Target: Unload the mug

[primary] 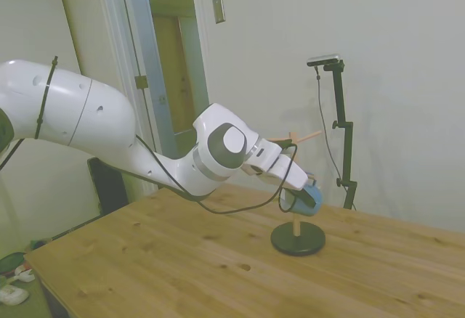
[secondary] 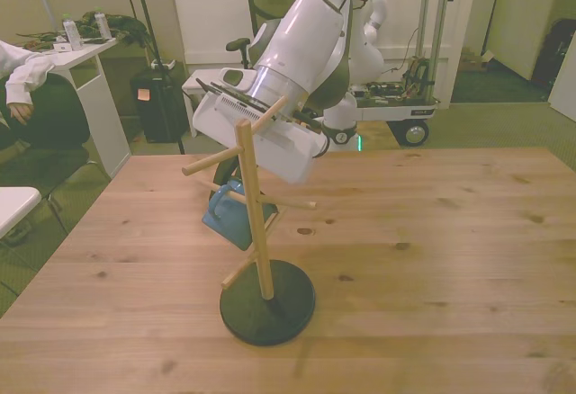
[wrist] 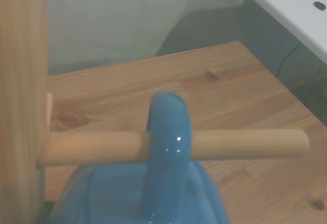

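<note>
The light-blue mug (secondary: 231,220) hangs tilted on a lower peg of the wooden peg stand (secondary: 255,223), on the front view's left of its post. In the wrist view its blue loop handle (wrist: 166,147) still circles the peg (wrist: 240,143), about midway along it. My gripper (secondary: 224,202) reaches down behind the stand's post and is shut on the mug, its dark fingers against the mug's upper side. From the side, the mug (primary: 307,199) sits at the gripper's tip (primary: 295,200), above the stand's round black base (primary: 298,238).
The stand's other pegs (secondary: 209,162) jut out close around the gripper body. A person's sleeve (secondary: 24,68) rests on a dark chair beyond the table at the front view's left. A wheeled robot base (secondary: 396,106) stands behind the wooden table (secondary: 432,250).
</note>
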`<state>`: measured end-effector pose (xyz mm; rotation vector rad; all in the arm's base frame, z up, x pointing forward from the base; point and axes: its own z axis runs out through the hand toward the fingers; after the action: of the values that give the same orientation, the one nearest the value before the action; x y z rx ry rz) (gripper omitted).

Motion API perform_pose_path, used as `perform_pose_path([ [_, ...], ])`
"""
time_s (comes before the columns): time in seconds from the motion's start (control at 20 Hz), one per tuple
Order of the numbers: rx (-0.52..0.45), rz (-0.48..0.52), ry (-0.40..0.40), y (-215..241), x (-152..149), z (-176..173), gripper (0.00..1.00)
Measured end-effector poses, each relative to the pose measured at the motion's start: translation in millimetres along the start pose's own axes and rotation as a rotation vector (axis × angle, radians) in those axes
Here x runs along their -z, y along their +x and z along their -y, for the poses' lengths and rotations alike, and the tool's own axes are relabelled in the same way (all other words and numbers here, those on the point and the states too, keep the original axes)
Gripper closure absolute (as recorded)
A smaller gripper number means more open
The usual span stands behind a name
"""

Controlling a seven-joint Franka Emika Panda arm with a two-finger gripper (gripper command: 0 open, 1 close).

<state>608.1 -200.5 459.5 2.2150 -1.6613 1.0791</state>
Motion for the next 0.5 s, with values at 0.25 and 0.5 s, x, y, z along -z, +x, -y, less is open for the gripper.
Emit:
perform_pose_path([
  [0.25, 0.000, 0.008, 0.031, -3.0, 11.9, -8.9, 1.00],
  [0.5, -0.024, 0.008, 0.060, 3.8, 26.9, -14.2, 1.00],
])
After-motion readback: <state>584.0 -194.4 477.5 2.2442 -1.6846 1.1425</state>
